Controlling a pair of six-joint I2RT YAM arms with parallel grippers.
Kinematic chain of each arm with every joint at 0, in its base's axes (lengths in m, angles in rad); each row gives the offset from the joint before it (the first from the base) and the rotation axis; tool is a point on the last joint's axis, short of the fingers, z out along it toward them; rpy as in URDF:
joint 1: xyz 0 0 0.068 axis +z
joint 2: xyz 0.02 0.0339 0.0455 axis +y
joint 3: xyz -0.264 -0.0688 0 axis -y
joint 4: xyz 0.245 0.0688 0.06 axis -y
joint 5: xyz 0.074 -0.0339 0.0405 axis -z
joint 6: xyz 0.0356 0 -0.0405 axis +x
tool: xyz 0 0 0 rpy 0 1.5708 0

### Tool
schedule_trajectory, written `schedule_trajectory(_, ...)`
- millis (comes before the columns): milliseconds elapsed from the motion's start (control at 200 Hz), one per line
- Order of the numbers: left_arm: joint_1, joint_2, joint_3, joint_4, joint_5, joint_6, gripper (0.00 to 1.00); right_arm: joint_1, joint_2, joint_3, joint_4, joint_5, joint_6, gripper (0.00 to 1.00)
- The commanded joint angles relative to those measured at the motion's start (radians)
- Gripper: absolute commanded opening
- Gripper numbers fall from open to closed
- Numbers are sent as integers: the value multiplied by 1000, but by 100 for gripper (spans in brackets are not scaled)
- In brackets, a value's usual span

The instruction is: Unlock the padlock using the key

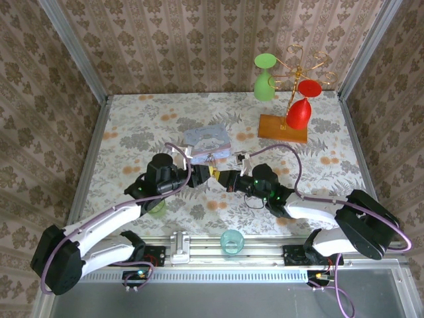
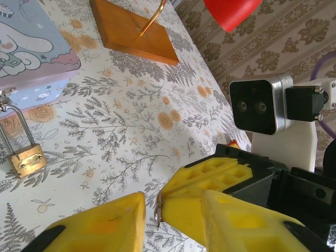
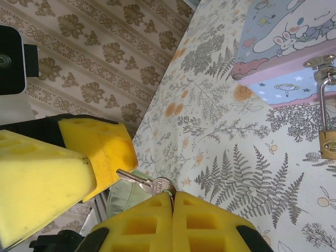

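My right gripper (image 3: pixel 172 195) is shut on the round head of the small silver key (image 3: pixel 157 185). The key's blade sticks out to the left and reaches one yellow finger (image 3: pixel 97 149) of the left gripper. In the left wrist view the key (image 2: pixel 157 207) appears edge-on at the right gripper's fingertips (image 2: pixel 210 181). The jaws of my left gripper (image 2: pixel 173 203) stand apart on either side of them, with a thin gap beside the key. The brass padlock (image 2: pixel 26 160) (image 3: pixel 328 143) hangs by its shackle from the hasp of the pale blue cartoon box (image 2: pixel 31 52) (image 1: pixel 209 140). Both grippers (image 1: pixel 202 175) (image 1: pixel 220 177) meet just in front of the box.
A wooden stand (image 1: pixel 283 127) with a gold rack holds a red cup and a green cup at the back right. A green cup (image 1: pixel 157 207) sits under the left arm. A teal cup (image 1: pixel 232 242) rests by the front rail.
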Motion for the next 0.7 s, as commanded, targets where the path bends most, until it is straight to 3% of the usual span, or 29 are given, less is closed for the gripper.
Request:
schedule_trajectory(0, -5, 9, 31, -39, -8, 35, 31, 8, 21, 13, 13, 22, 24, 0)
schedule_trajectory(210, -8, 1, 49, -101, -53, 71, 31, 14, 61, 34, 26, 20, 41, 0)
schedule_trajectory(375, -19, 4, 51, -123, -81, 89, 41, 15, 92, 24, 91, 23, 83, 0)
schedule_trajectory(595, -20, 31, 40, -92, -82, 77, 35, 23, 124, 23, 143, 26, 107, 0)
schedule_trajectory(695, -21, 19, 34, -113, -121, 78, 47, 25, 117, 30, 138, 23, 97, 0)
